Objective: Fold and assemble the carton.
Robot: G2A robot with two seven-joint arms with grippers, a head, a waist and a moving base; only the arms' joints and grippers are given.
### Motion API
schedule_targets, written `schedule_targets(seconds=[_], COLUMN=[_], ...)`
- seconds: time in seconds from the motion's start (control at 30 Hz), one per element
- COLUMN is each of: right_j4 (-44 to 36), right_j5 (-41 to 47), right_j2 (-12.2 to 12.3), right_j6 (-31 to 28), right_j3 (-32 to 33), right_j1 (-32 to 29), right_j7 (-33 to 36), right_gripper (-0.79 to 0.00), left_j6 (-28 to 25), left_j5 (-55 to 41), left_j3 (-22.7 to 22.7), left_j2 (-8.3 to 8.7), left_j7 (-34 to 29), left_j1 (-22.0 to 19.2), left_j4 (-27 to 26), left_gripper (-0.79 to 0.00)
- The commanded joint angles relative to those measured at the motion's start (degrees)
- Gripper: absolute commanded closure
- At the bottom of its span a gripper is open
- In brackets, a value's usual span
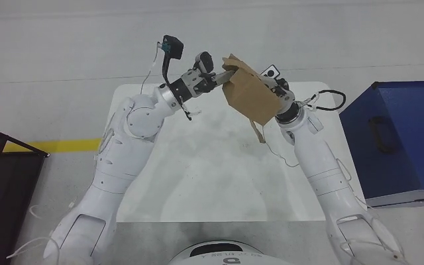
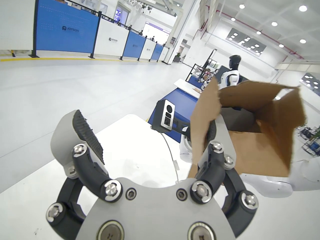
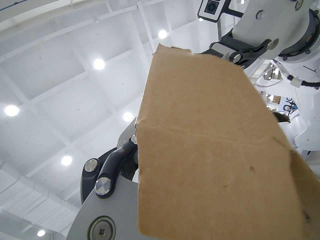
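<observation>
My right gripper (image 1: 278, 87) grasps a brown cardboard carton (image 1: 250, 98) above the white table (image 1: 199, 172). My left gripper (image 2: 147, 126), spread wide, touches its flap (image 2: 203, 116).

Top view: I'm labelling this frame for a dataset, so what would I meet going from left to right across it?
yellow floor line → left hand → carton → right hand → blue box

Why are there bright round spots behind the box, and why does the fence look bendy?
Right wrist view: the camera looks up past the carton, so the spots are ceiling lamps. Left wrist view: the wide lens curves the blue fence.
</observation>
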Motion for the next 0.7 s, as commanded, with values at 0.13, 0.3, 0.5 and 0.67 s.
schedule_targets(seconds=[0.13,0.3,0.5,0.67], right_j4=[-0.1,0.2,0.2,0.0], right_j5=[0.0,0.1,0.2,-0.3], right_j2=[0.0,-0.1,-0.2,-0.4], right_j6=[0.2,0.3,0.5,0.7], right_j3=[0.4,0.6,0.6,0.0], right_j1=[-0.3,-0.2,0.0,0.3], right_j7=[0.3,0.2,0.1,-0.3], right_gripper=[0.000,0.000,0.000,0.000], left_j6=[-3.8,-7.3,-8.0,-3.3], left_j5=[-3.3,-7.4,-10.3,-10.5], left_j3=[0.5,-2.9,-6.7,-7.0], left_j2=[-0.02,0.66,1.42,1.44], left_j7=[-0.5,-0.7,-0.5,-1.6], left_j1=[0.0,1.2,2.4,-0.3], left_j4=[0.2,0.4,0.9,3.2], left_gripper=[-0.785,-0.785,-0.785,-0.785])
